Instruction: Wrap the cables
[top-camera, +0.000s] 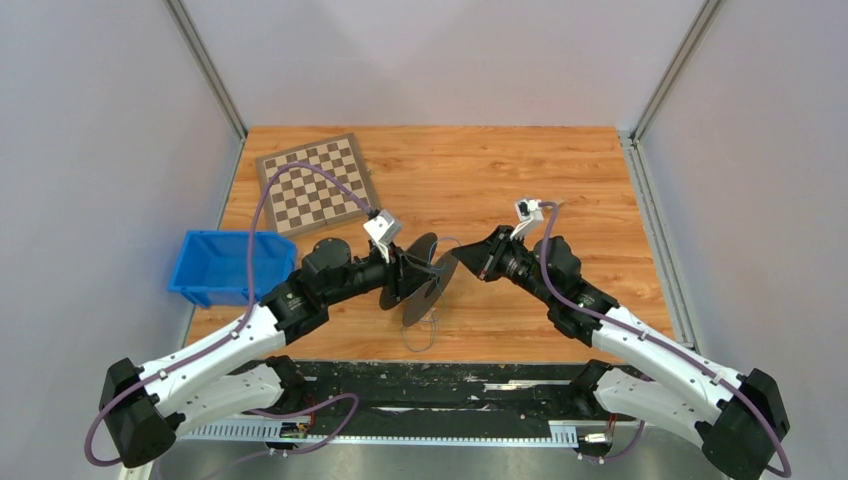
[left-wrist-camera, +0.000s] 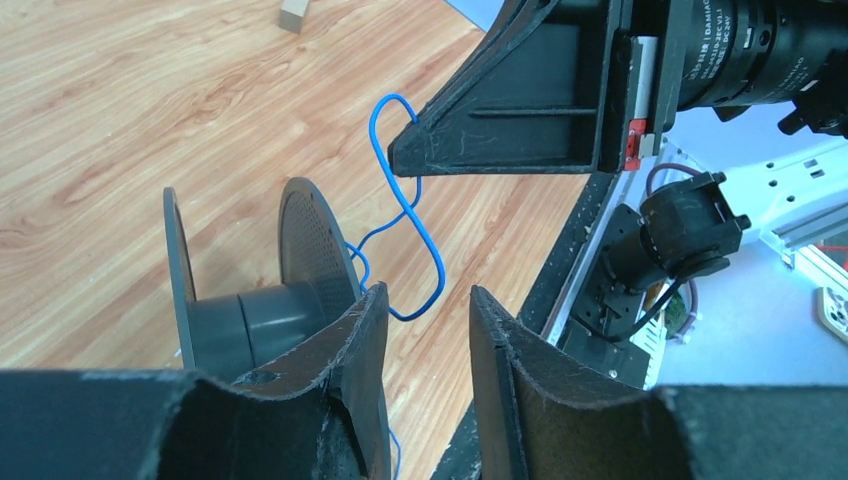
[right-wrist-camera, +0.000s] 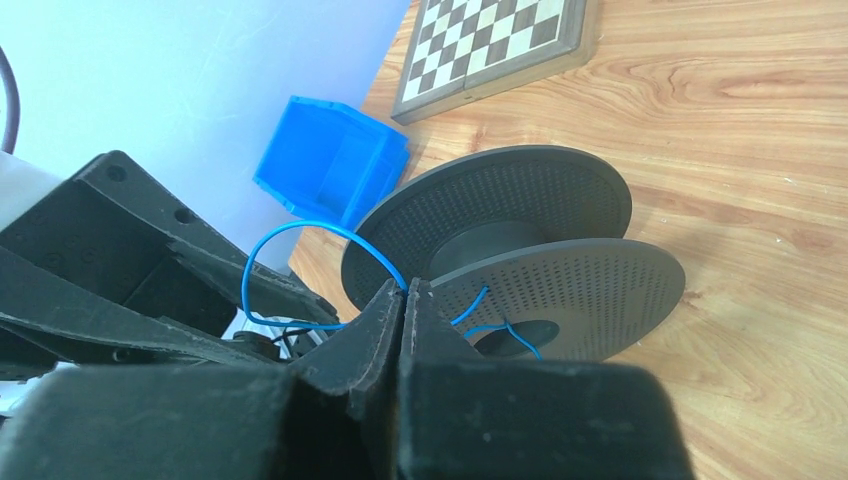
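Cable pinched in R gripper, spool nearby

Cable partly hidden behind left end effector, spool lower part covered too, chessboard cut by top edge.

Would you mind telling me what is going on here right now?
Two arms are wrapping a blue cable onto a dark spool. The right gripper is shut on the cable beside the spool. The left gripper is partly open with the spool's flange between its fingers, holding the spool up. The cable hangs in loose loops; the hub looks bare.
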